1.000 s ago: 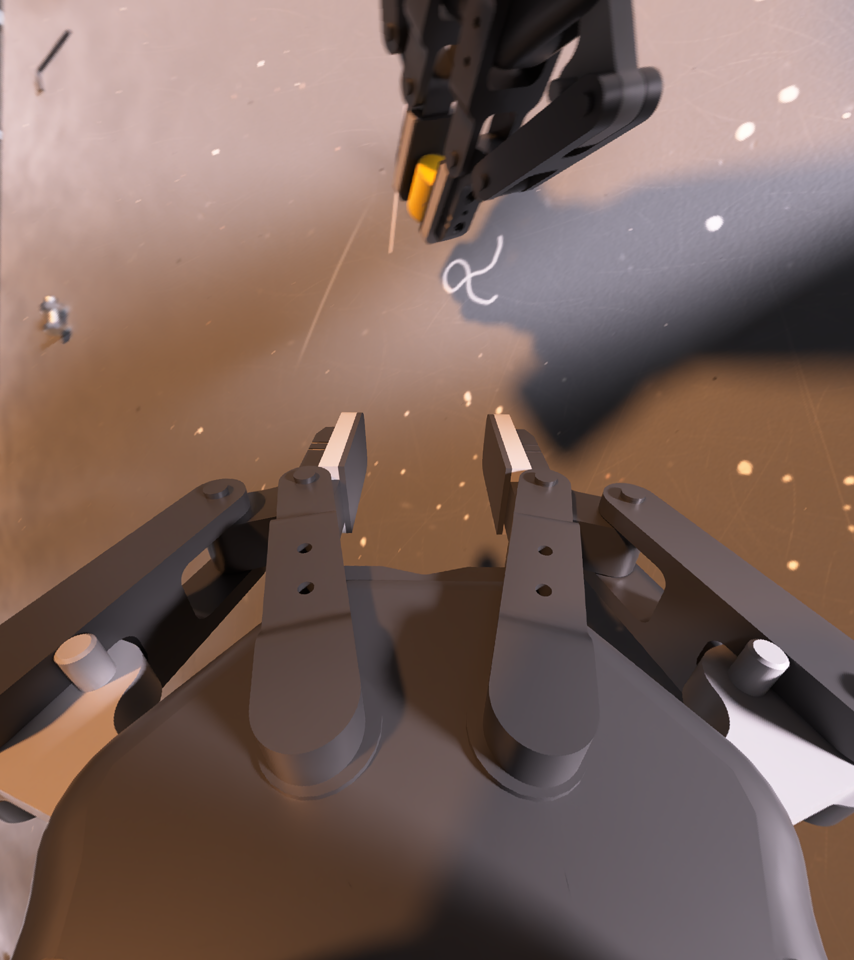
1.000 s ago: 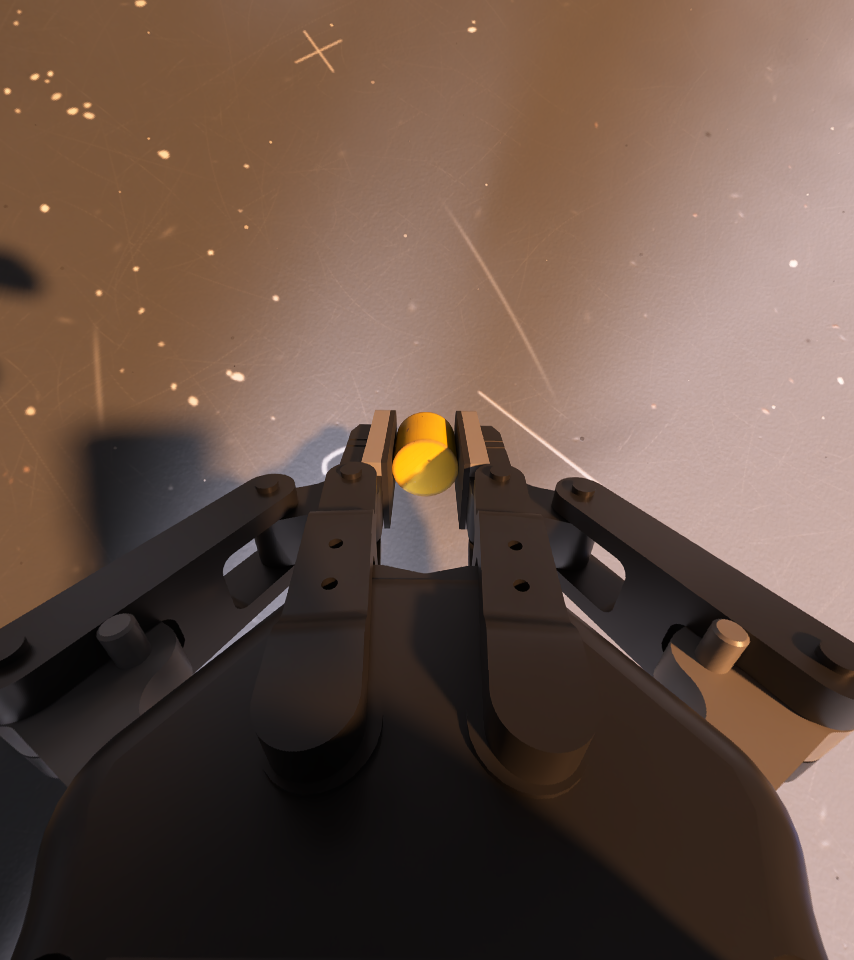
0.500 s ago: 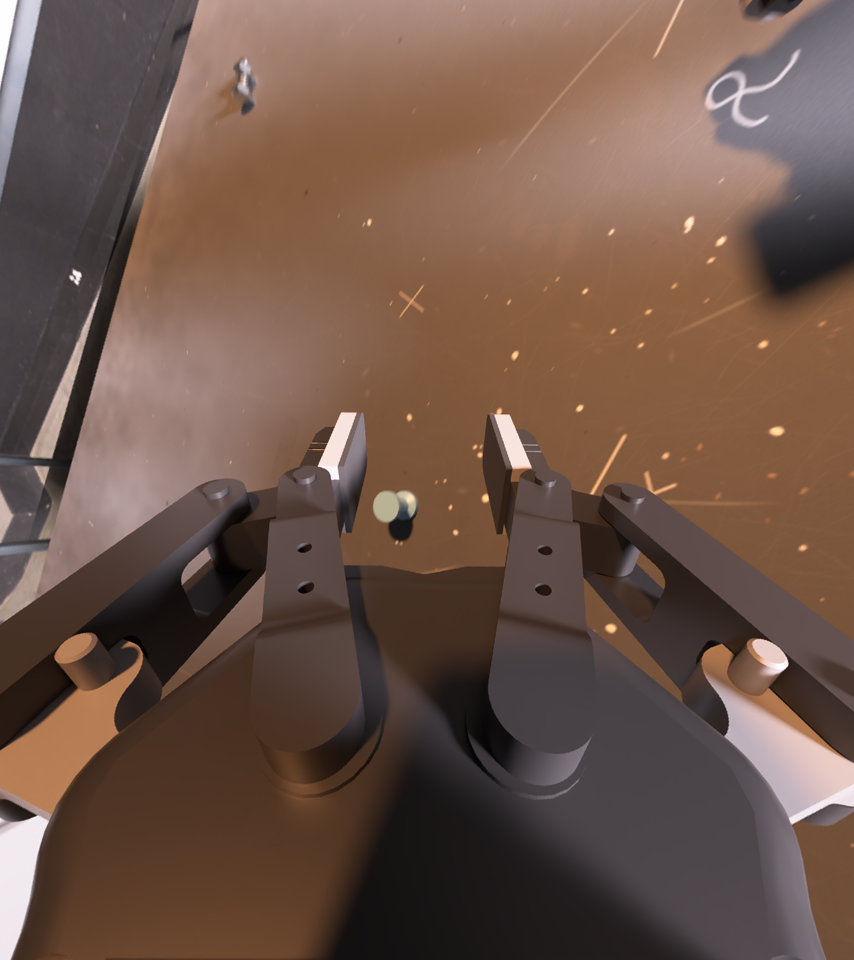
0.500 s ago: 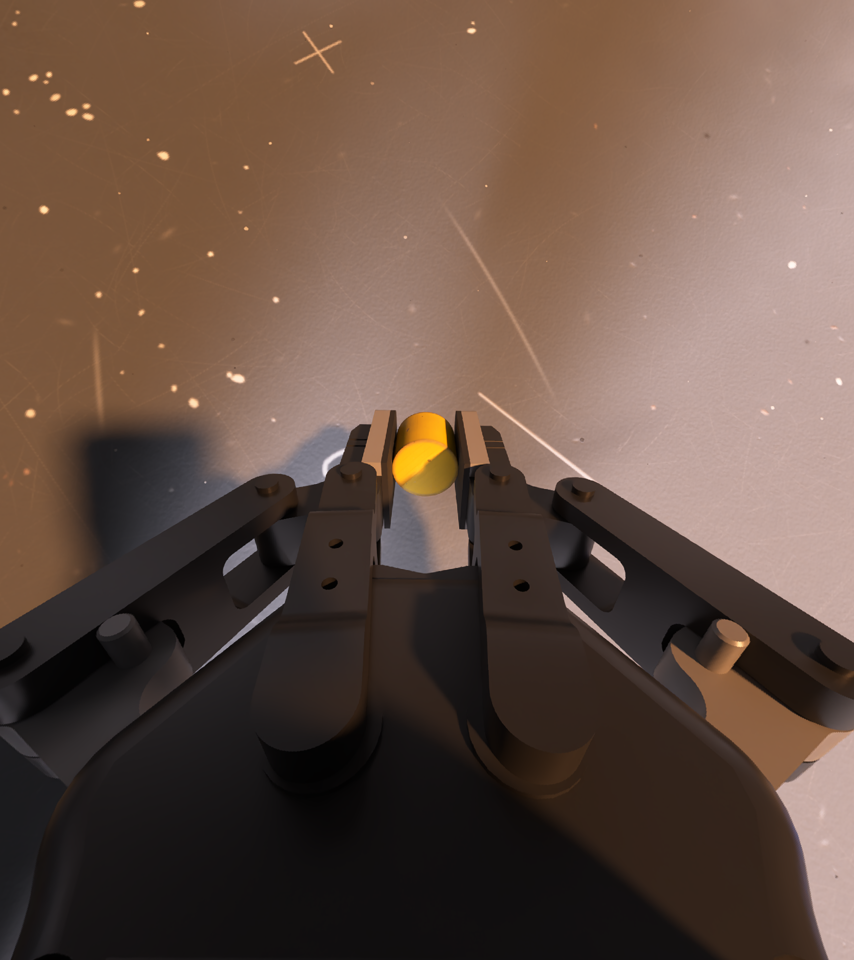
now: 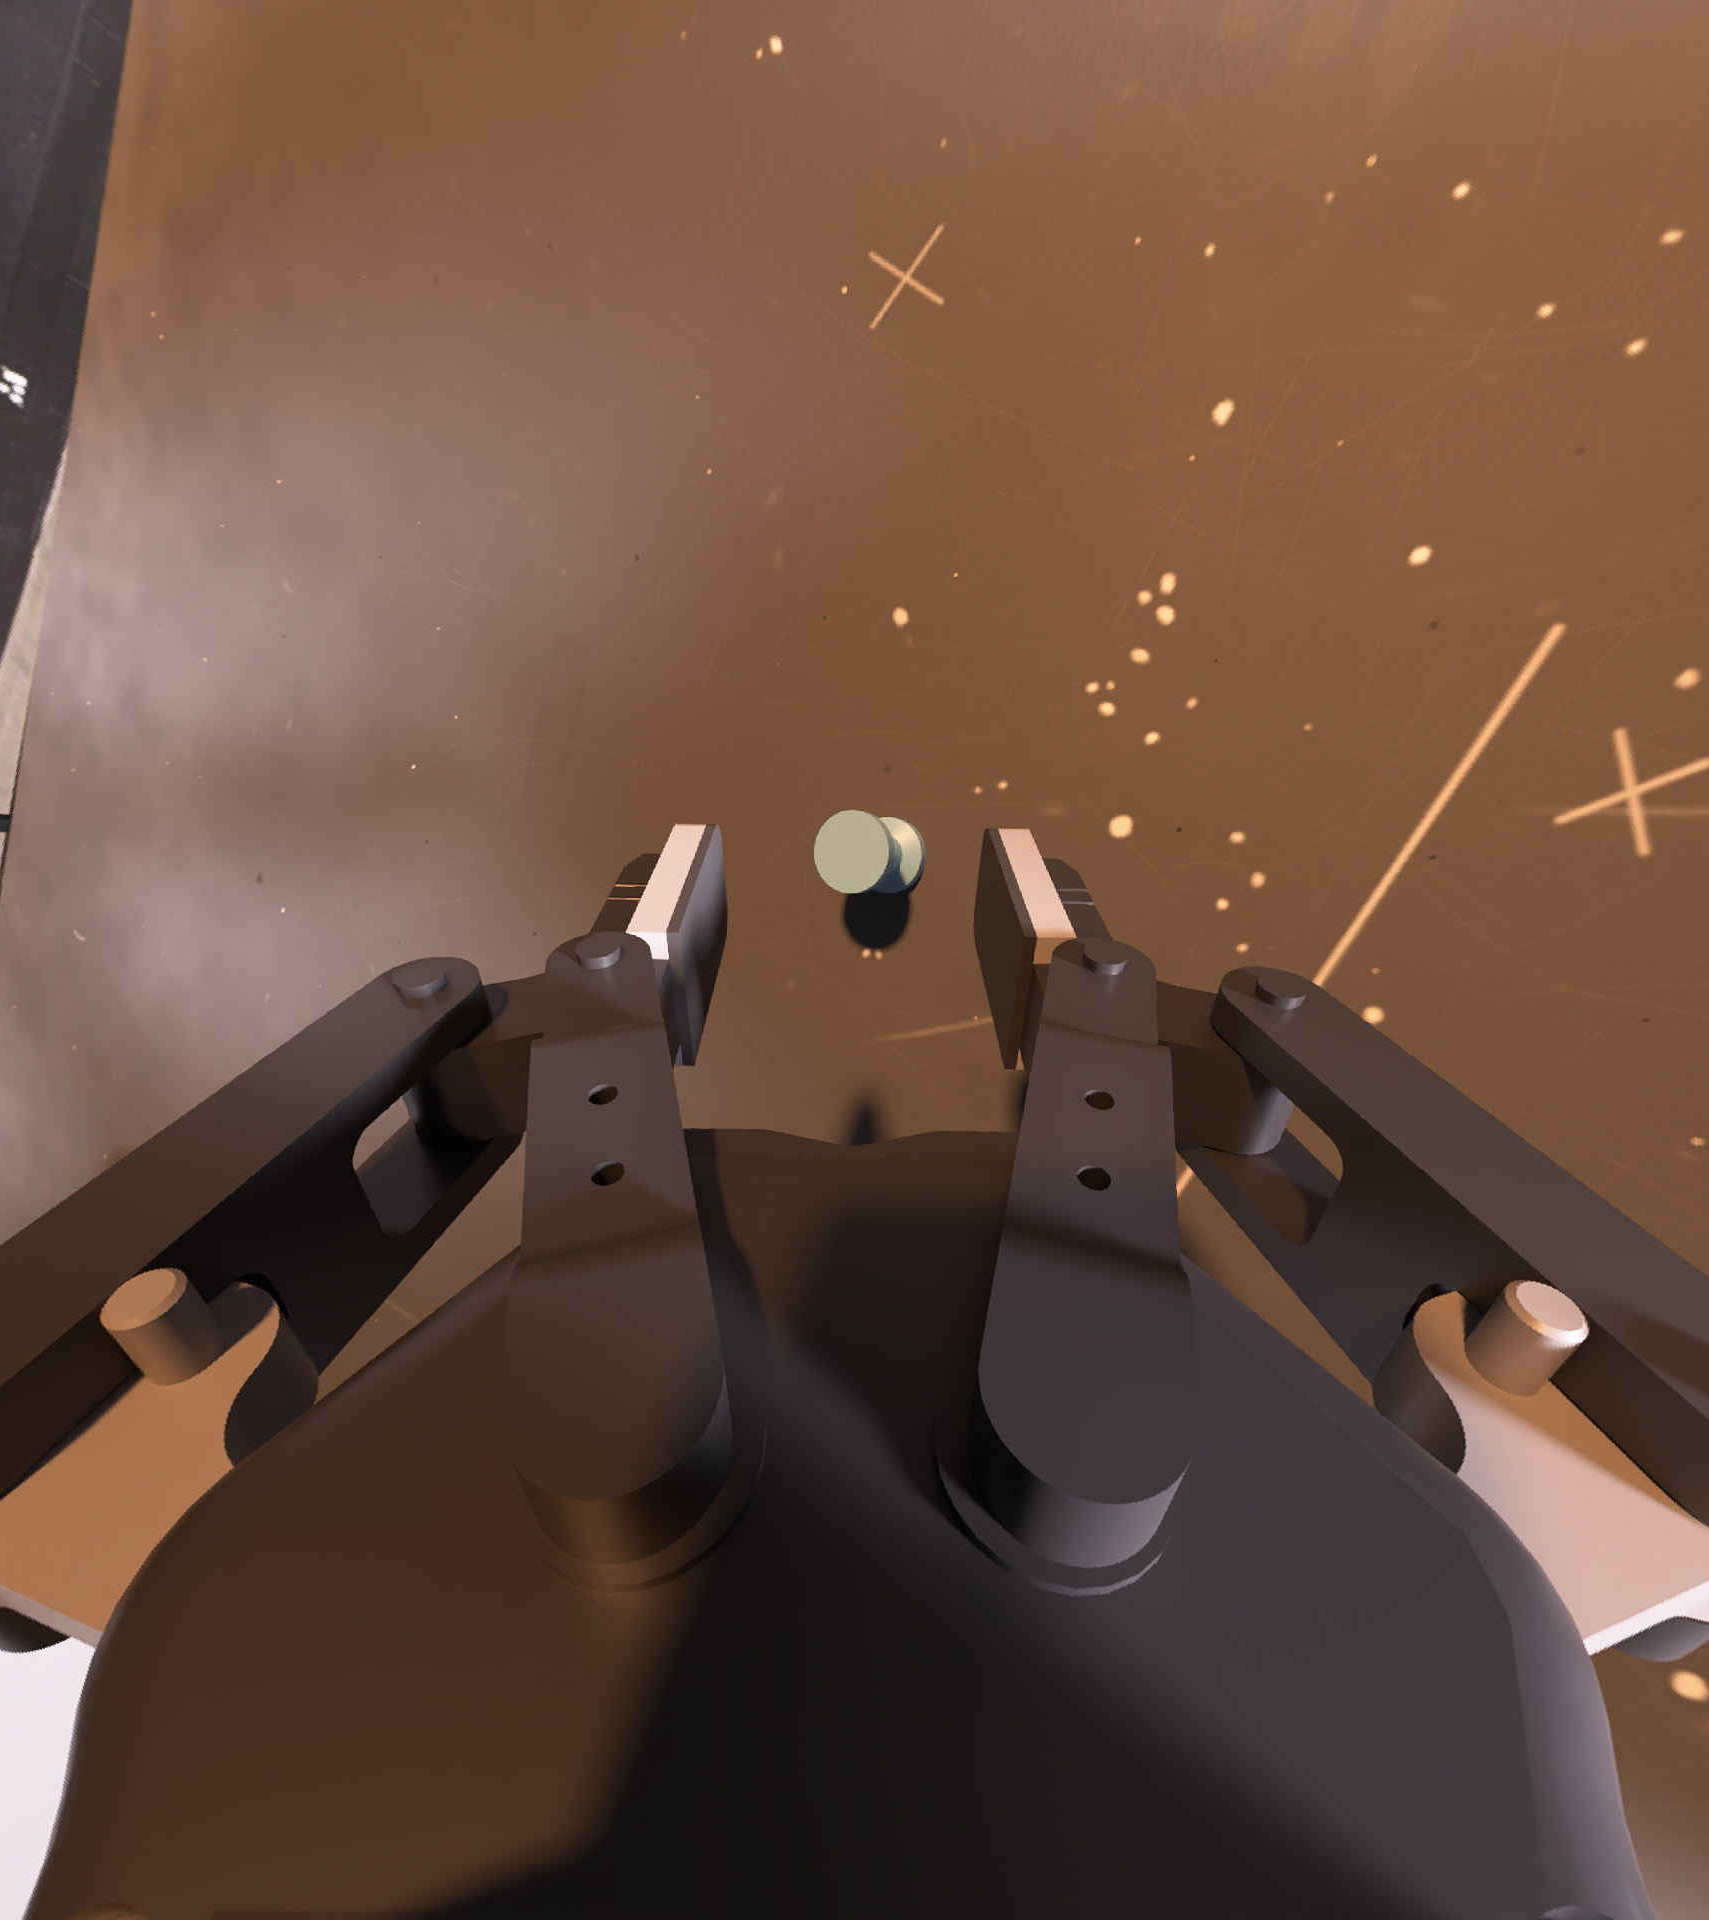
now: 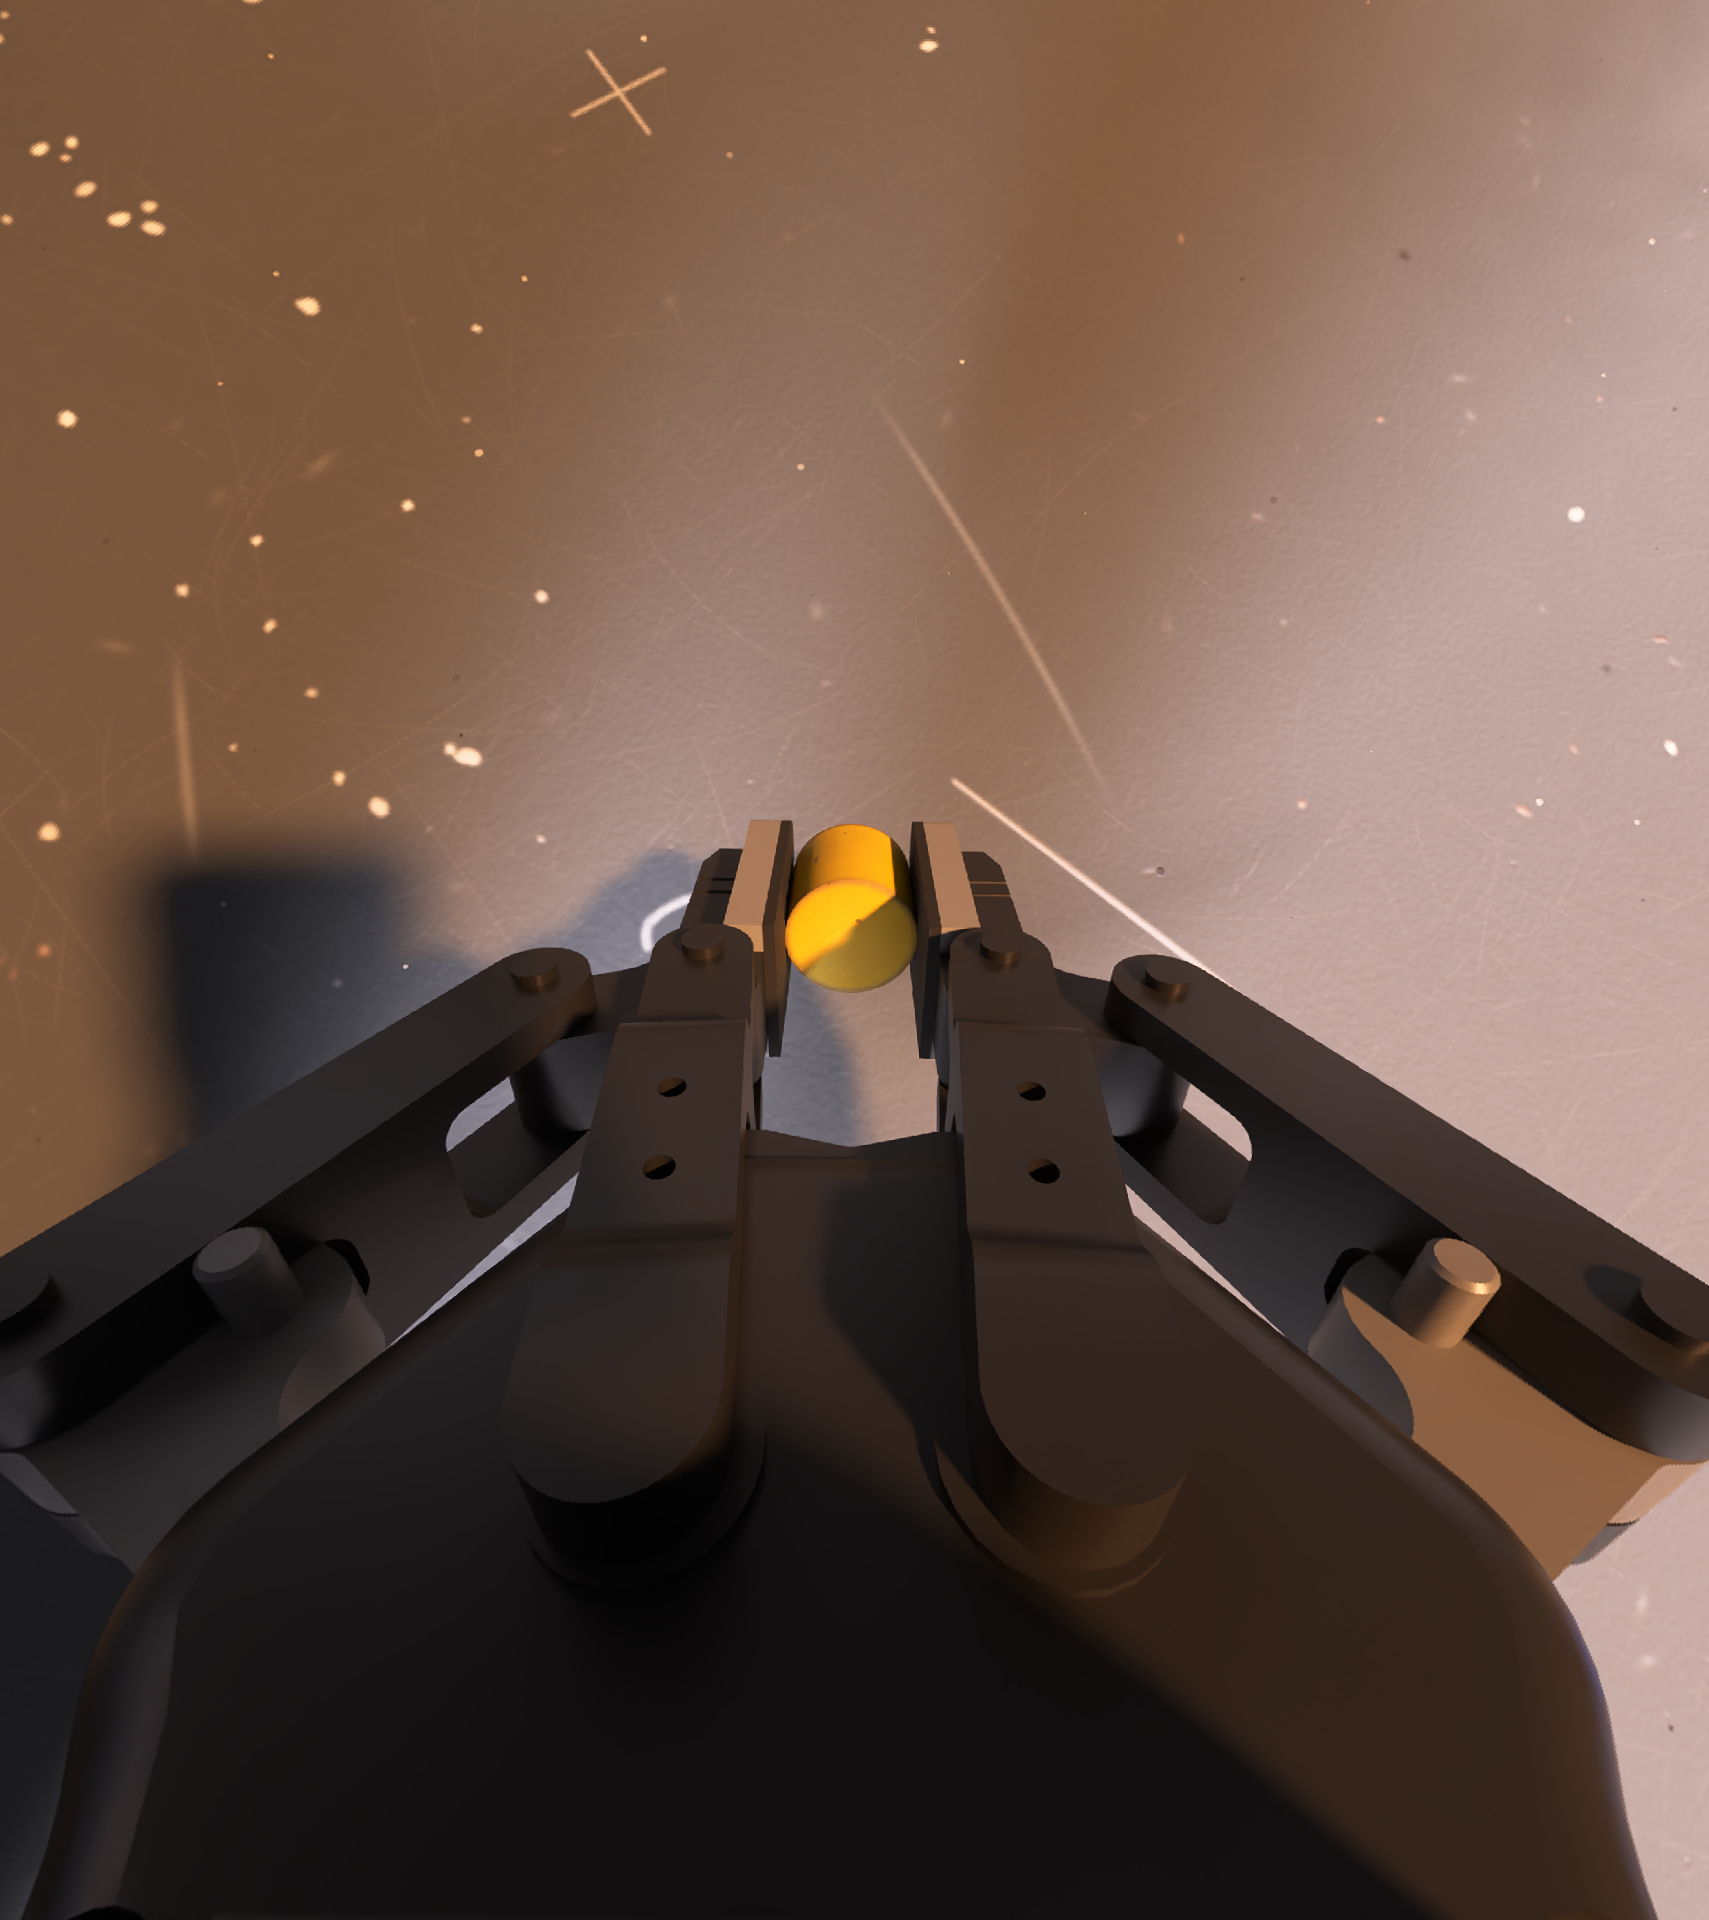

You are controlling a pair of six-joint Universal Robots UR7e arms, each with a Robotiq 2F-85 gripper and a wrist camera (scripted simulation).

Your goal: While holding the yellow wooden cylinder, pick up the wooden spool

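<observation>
Wooden spool [image 5: 869,854] centred beneath spread left gripper [image 5: 850,883]: descend straight, clamp its waist; right gripper [image 6: 850,883] clamped on yellow wooden cylinder [image 6: 850,909].

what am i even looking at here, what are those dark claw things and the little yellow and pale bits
Each picture comes from a camera mounted on a robot arm's wrist, looking forward along its two-fingered hand; the dark claws are those fingers. In the left wrist view, the left hand is open above a scratched brown table. A small pale wooden spool sits on the table, lined up with the gap between the fingers and not yet gripped. In the right wrist view, the right hand is shut on a yellow wooden cylinder, held above the same table. Pale crosses, lines and specks mark the tabletop.
</observation>
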